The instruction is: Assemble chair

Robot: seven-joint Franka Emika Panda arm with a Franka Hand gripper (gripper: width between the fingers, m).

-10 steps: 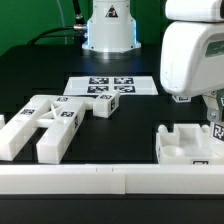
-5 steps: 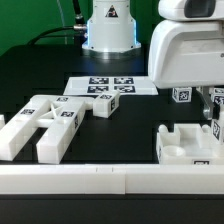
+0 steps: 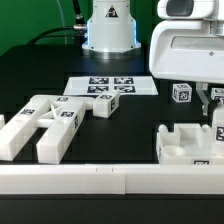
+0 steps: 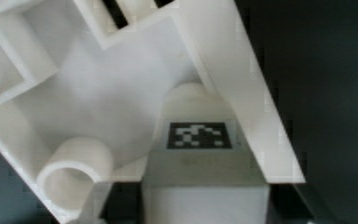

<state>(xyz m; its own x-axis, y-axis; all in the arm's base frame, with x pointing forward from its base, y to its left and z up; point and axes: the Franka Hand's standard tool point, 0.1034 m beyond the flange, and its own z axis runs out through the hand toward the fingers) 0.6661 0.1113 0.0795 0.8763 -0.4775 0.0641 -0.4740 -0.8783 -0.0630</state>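
The gripper (image 3: 217, 116) points straight down at the far edge of the exterior view's right, partly cut off by the frame. Its tips reach down to the back of a chunky white chair piece (image 3: 185, 146). In the wrist view that chair piece (image 4: 149, 85) fills the left and middle of the picture. A rounded rib bearing a square tag (image 4: 197, 135) runs in between the jaws, and a round socket (image 4: 69, 168) sits just beside it. The jaws stand narrow, close on either side of the rib, but I cannot tell whether they clamp it or merely flank it. Above the gripper, the arm's bulky white wrist housing (image 3: 185, 45) hangs upright over the right side of the black bench (image 3: 140, 118).

A small tagged cube (image 3: 182, 92) sits just behind the chair piece. The marker board (image 3: 105, 84) lies flat mid-bench, with a white block (image 3: 103, 106) at its front edge. Further chair parts, the slotted panels (image 3: 45, 125), lie well apart on the exterior view's left. A long white bar (image 3: 90, 182) runs across the front.
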